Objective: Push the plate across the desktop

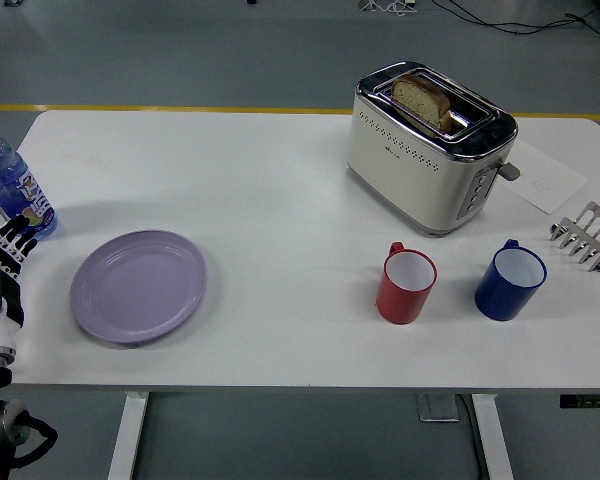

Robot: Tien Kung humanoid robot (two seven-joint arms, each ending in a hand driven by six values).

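Your left hand sits at the counter's left edge, fingers loosely apart, holding nothing, just near of a clear plastic water bottle. Right of it lies the round, glossy lilac plate, flat on the near-left counter. It looks stiff, light and slippery (probably breakable): press its left rim. Farther right: cream metal toaster, red mug, blue mug.

Left hand at table edge, apart from lilac plate.
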